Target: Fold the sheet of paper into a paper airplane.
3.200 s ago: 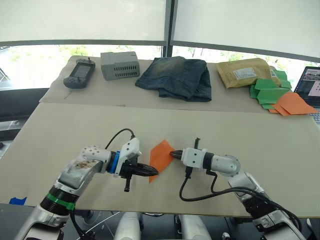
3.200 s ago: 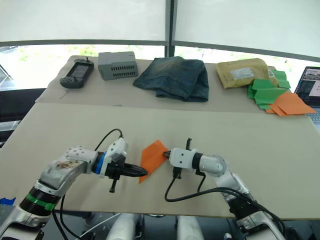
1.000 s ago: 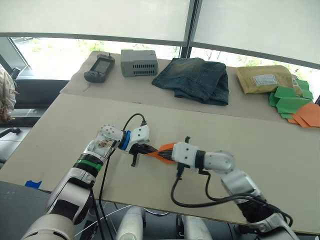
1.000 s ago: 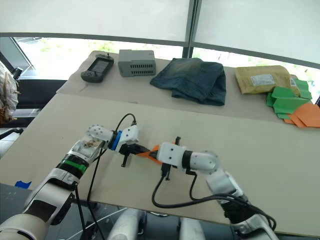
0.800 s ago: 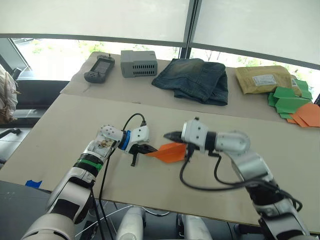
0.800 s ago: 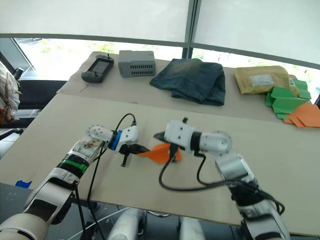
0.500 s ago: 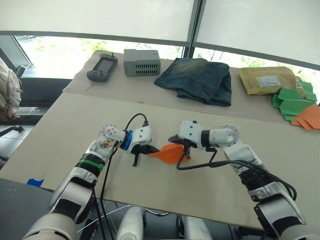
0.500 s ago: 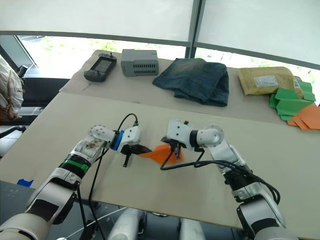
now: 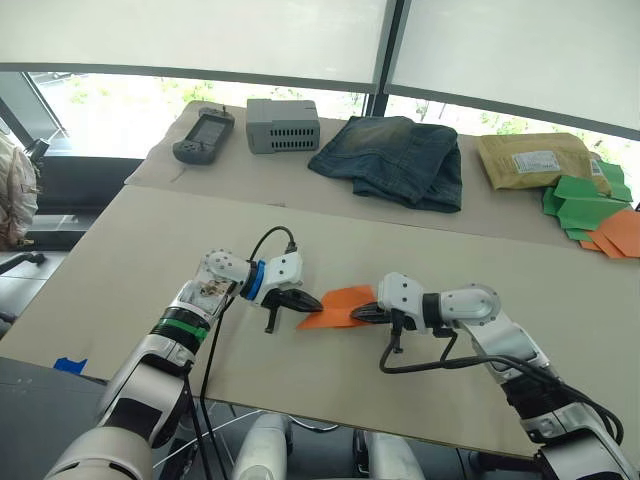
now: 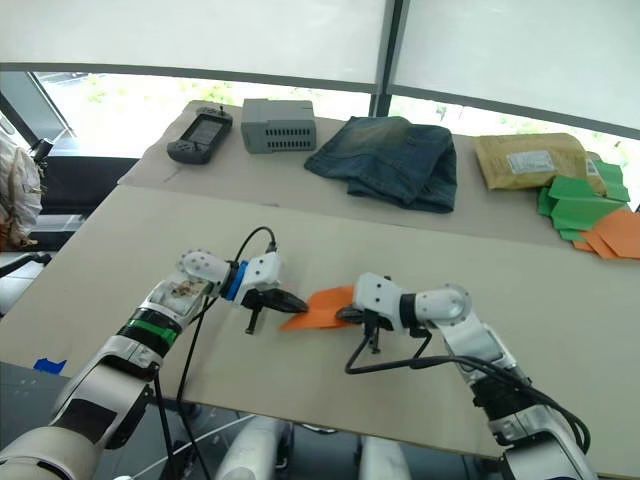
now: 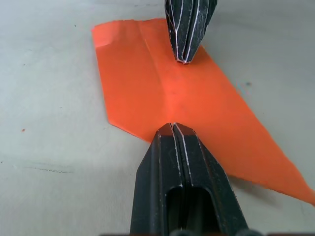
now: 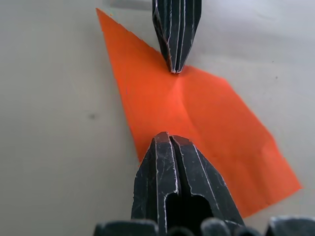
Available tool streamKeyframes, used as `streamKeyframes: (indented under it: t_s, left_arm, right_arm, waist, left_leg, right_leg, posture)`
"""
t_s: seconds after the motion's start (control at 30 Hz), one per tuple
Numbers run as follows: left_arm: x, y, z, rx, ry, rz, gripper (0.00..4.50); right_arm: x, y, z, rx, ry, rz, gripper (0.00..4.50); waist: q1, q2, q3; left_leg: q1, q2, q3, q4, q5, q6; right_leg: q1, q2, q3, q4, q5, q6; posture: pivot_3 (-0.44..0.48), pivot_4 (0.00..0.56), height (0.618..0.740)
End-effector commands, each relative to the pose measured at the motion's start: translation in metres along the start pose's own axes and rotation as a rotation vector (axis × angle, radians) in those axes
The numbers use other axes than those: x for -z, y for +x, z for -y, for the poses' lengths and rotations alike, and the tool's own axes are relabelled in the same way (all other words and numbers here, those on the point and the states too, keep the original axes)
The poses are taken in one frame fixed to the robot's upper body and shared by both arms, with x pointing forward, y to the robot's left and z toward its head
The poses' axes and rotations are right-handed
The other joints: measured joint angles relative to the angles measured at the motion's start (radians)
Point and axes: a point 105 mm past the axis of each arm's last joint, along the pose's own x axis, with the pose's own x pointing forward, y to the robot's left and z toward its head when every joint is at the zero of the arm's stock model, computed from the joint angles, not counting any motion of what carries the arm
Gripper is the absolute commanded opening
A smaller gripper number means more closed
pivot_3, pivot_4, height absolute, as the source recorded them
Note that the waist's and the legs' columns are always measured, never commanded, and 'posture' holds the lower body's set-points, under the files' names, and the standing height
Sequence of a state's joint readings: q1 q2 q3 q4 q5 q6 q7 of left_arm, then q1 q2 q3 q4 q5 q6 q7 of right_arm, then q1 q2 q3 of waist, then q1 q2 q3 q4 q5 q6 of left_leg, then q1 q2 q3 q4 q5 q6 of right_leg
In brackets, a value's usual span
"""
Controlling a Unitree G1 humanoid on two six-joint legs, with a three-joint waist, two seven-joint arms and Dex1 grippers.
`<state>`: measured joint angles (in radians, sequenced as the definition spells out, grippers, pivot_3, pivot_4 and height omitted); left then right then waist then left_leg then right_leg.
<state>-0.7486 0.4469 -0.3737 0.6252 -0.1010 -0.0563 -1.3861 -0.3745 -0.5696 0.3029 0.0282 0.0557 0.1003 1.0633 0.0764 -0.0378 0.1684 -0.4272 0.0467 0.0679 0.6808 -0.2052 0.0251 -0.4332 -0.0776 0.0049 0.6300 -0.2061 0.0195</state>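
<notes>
Orange paper (image 9: 338, 306) creased, partly raised off table (image 9: 120, 260), betw both tips. L gripper (image 9: 312, 300) & R gripper (image 9: 358, 313) fingers closed, L pinching paper, tips pressing opposite edges. Thin, light, slides easily; pinch at edge.

Head stereo pair looks forward and down over the bench (image 9: 120, 260), both eyes covering the same scene with slight offset. Each wrist cam sits close behind its own tool, facing the other across the orange sheet of paper (image 11: 162, 83); both share that sheet.
</notes>
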Motion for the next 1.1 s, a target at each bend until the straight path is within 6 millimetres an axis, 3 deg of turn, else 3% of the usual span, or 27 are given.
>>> streamKeyframes:
  t_s: [0.03,0.17,0.3,0.47,0.63,0.9,1.1]
  left_arm:
    - [-0.027,-0.004,-0.012,-0.030,0.056,0.029,0.02]
    - [-0.044,-0.012,-0.015,-0.045,-0.008,0.115,0.02]
    - [-0.040,-0.025,-0.012,-0.068,-0.016,0.079,0.02]
    - [-0.048,-0.040,0.012,-0.058,-0.094,0.134,0.02]
    - [-0.037,-0.026,0.041,-0.050,-0.163,0.121,0.02]
    - [-0.001,-0.013,0.041,-0.192,-0.263,0.046,0.02]
    - [0.011,-0.006,0.056,-0.205,-0.332,0.025,0.02]
  right_arm:
    - [0.000,0.001,0.000,0.017,-0.018,0.000,0.00]
    - [0.010,0.006,-0.004,0.011,-0.005,-0.039,0.00]
    - [0.015,0.010,-0.008,0.011,0.011,-0.072,0.00]
    - [0.017,0.015,-0.014,0.040,0.064,-0.100,0.00]
    - [0.018,0.016,-0.016,0.080,0.105,-0.119,0.00]
    - [0.013,0.009,-0.009,0.086,0.090,-0.108,0.00]
    - [0.011,0.002,-0.001,0.101,0.094,-0.102,0.00]
  waist:
    - [0.000,0.000,0.000]
    - [-0.008,0.000,0.000]
    - [-0.017,0.000,0.000]
    - [-0.034,0.000,0.000]
    - [-0.054,0.001,0.000]
    - [-0.061,0.001,0.000]
    - [-0.062,0.001,0.000]
  left_leg:
    - [0.000,0.000,0.000,0.000,0.000,0.000]
    - [-0.003,0.000,0.000,0.000,0.000,0.000]
    - [-0.004,0.001,-0.001,0.000,0.000,0.000]
    - [-0.004,0.002,-0.001,0.000,0.000,0.000]
    - [-0.003,0.002,-0.001,-0.001,0.000,0.000]
    - [-0.003,0.002,-0.001,-0.001,0.000,0.000]
    - [-0.003,0.002,-0.001,-0.002,0.000,0.000]
  right_leg:
    - [0.000,0.000,0.000,0.000,0.000,0.000]
    - [-0.003,0.000,0.000,0.000,0.000,0.000]
    - [-0.004,0.001,0.000,0.000,0.000,0.000]
    - [-0.004,0.001,0.000,0.001,0.000,0.000]
    - [-0.003,0.001,0.001,0.000,0.000,0.000]
    - [-0.004,0.001,0.001,0.000,0.000,0.000]
    - [-0.004,0.001,0.001,-0.001,-0.001,0.000]
  posture:
    - [0.000,0.150,0.716]
    - [0.000,0.150,0.716]
    - [0.000,0.150,0.716]
    - [0.000,0.150,0.716]
    - [0.000,0.150,0.716]
    - [0.000,0.150,0.716]
    - [0.000,0.150,0.716]
